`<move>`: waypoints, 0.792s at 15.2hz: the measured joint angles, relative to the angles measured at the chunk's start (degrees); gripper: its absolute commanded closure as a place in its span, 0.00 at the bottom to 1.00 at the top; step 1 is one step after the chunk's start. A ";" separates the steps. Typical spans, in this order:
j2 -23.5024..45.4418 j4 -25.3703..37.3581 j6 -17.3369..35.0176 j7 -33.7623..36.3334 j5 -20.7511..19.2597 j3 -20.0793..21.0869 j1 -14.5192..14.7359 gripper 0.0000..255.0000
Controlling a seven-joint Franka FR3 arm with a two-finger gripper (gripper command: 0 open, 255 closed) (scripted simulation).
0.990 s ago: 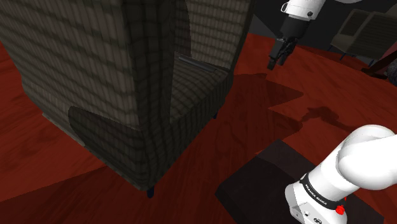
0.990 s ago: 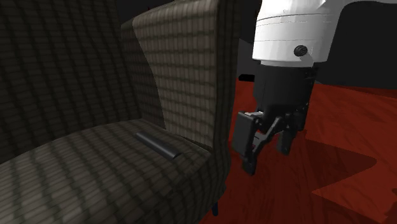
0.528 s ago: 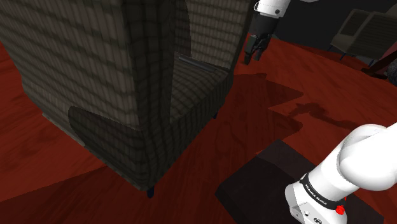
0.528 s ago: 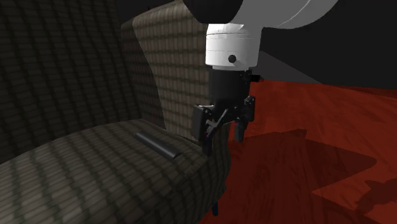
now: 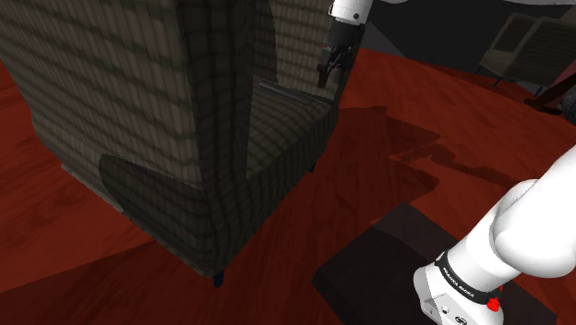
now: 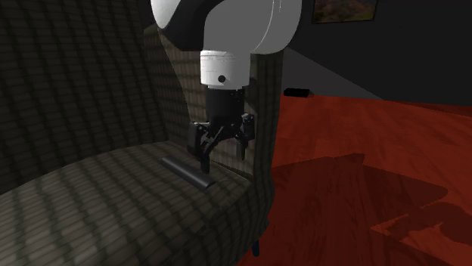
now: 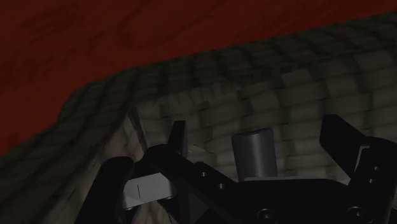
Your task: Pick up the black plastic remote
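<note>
Shoulder view, lower right: dark stand (image 5: 369, 263), with the white arm (image 5: 526, 231) rising out of frame. Mid-frame: checked armchair (image 5: 157, 120) on a red floor (image 5: 388, 157).

The remote (image 6: 187, 171), a slim dark bar, lies flat on the seat cushion (image 6: 106, 204) at the centre of the second exterior view. It is close to the upright panel (image 6: 178, 91) behind it, with one end toward the seat's right-hand edge. The gripper (image 6: 221, 150) hangs just above that end, pointing down, jaws spread and clasping nothing. Wrist view: the remote's end sits between the fingers (image 7: 178, 135), untouched.

Progress, as judged: the approach is nearly done. Descent, closing and lift are all left.

Room: the panel stands close behind the gripper, so there is little slack that way. The seat edge falls away just right of the remote. There is open air above, and to the frame's right over the floor.
</note>
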 measured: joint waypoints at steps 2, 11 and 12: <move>4.65 5.21 -0.71 -0.28 0.39 0.40 0.40 0.00; 20.46 22.53 -2.66 -1.11 1.13 1.69 1.66 0.00; 20.52 21.93 -2.00 -1.12 1.14 1.71 1.69 0.00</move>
